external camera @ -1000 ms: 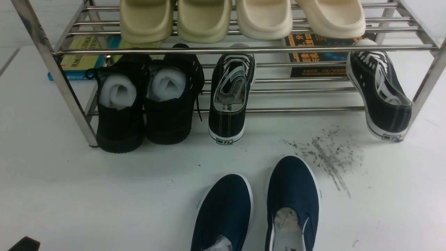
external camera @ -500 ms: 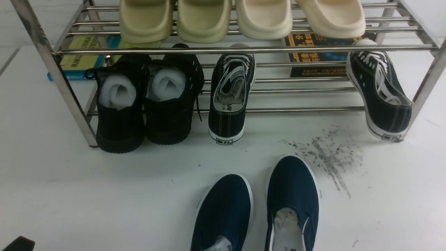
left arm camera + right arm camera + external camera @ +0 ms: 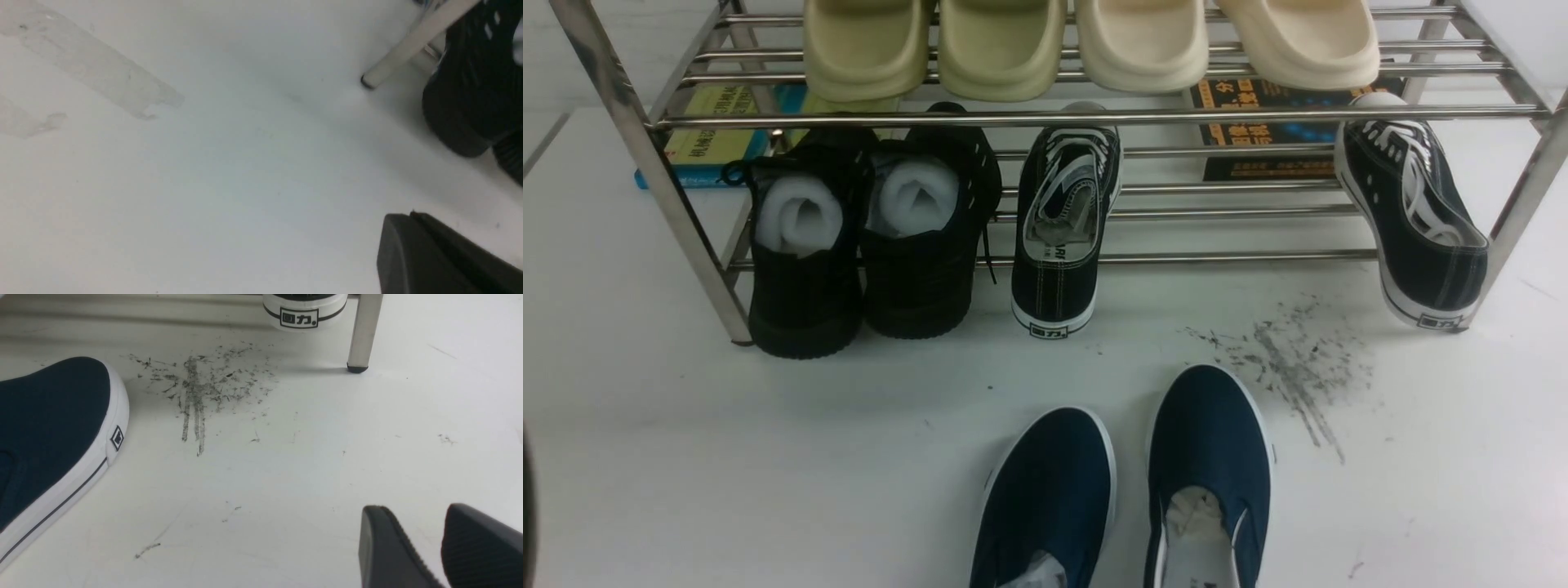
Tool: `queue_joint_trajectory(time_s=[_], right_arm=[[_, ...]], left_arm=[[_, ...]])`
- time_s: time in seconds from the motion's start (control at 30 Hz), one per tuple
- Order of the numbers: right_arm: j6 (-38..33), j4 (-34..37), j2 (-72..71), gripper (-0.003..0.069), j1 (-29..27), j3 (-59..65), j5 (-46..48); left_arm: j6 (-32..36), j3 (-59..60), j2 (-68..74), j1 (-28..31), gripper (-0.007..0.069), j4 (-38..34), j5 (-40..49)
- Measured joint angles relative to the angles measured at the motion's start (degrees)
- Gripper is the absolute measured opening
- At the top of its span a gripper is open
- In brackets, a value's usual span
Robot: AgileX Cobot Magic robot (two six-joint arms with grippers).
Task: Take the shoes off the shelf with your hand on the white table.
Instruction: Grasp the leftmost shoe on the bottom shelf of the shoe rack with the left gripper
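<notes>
1. Spreading under everything, the white table is carrying the whole scene.
2. The shelf is standing at the table's far side, with four pale slides lying on its upper tier.
3. The shoes are sitting side by side at the left end of the lower tier, just beside the left front leg. Their heels are pointing toward the robot and their white foam stuffing is showing.
4. Black canvas sneakers are sharing that tier, one just right of the shoes and the other at the far right end.
5. Navy slip-ons are lying on the table in front of the shelf.
6. The left gripper is hanging over bare table with its fingers clenched together on nothing. It is near the shoes but clear of them.
7. The right gripper is holding its fingers slightly apart, with nothing between them.
8. Grey-black scuff marks are staining the table between the slip-ons and the right-hand canvas sneaker.
</notes>
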Motion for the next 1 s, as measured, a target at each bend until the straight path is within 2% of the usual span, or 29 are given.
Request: queue_joint_trajectory(time_s=[0.17,0.3,0.37,0.5,0.63,0.73,1.0], right_arm=[[0.0,0.0,0.0,0.0237,0.0,0.0,0.0],[0.0,0.0,0.0,0.0237,0.0,0.0,0.0],[0.0,0.0,0.0,0.0237,0.0,0.0,0.0],[0.0,0.0,0.0,0.0237,0.0,0.0,0.0],[0.0,0.0,0.0,0.0237,0.0,0.0,0.0],[0.0,0.0,0.0,0.0237,0.0,0.0,0.0],[0.0,0.0,0.0,0.0237,0.0,0.0,0.0]], left_arm=[[14.87,-10.42,18.06,0.0,0.0006,-9.18,1.4],[19.65,-15.03,26.86,0.0,0.0029,-13.91,1.35],[22.94,-19.93,34.45,0.0,0.0073,-17.08,1.22],[24.67,-25.48,42.98,0.0,0.0155,-17.98,0.08],[26.38,-31.2,51.58,0.0,0.0298,-17.98,-4.25],[28.01,-32.46,54.69,0.0,0.0347,-17.98,-8.32],[29.46,-32.65,60.92,0.0,0.0375,-18.53,-16.82]])
